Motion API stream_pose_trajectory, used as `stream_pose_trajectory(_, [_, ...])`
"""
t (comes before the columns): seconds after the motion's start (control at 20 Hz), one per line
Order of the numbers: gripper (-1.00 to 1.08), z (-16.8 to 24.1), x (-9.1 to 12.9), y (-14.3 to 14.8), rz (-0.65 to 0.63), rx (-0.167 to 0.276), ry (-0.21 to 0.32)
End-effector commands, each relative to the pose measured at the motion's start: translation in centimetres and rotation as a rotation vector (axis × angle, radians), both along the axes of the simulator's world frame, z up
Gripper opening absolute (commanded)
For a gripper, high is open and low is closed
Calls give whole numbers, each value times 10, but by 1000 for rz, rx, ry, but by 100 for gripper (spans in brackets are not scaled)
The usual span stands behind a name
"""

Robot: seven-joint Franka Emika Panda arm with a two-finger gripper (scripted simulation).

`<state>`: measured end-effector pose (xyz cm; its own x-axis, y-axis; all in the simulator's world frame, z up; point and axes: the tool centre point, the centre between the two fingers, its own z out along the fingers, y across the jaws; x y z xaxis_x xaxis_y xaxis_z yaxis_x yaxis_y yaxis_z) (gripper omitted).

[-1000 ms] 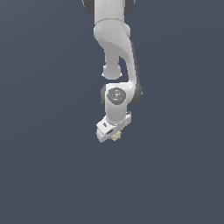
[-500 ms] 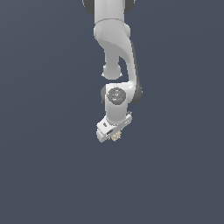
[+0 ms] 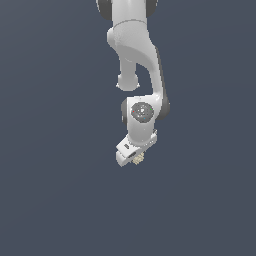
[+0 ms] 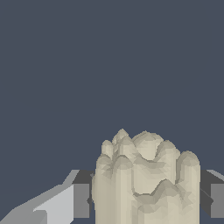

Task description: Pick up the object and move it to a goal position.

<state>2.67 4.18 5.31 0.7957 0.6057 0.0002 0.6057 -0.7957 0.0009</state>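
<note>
The object (image 3: 138, 158) is a tiny cream-beige knobbly lump, held at the tip of my white gripper (image 3: 134, 159) in the middle of the exterior view. The gripper is shut on it and tilted. In the wrist view the object (image 4: 146, 177) fills the space between the two fingers (image 4: 81, 199), which press on it from both sides. Only a small part of the lump shows past the gripper in the exterior view.
The white arm (image 3: 135, 55) comes down from the top of the exterior view. Plain dark grey-blue ground lies all around; nothing else shows.
</note>
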Motion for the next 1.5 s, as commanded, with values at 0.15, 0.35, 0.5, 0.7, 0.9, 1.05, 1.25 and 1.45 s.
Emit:
stream_pose_trajectory(0.15, [-100,11,22,27,0,1,0])
stream_pose_trajectory(0.35, [-100,20,41,49,0,1,0])
stream_pose_trajectory(0.5, [-100,26,54,64,0,1,0])
stream_pose_trajectory(0.7, [-100,33,70,82,0,1,0])
stream_pose_trajectory(0.9, [-100,38,82,95,1,1,1])
stream_pose_trajectory(1.05, [-100,41,88,102,1,1,1])
stream_pose_trajectory(1.25, [-100,44,94,108,1,1,1])
stream_pose_trajectory(1.45, [-100,45,97,111,1,1,1])
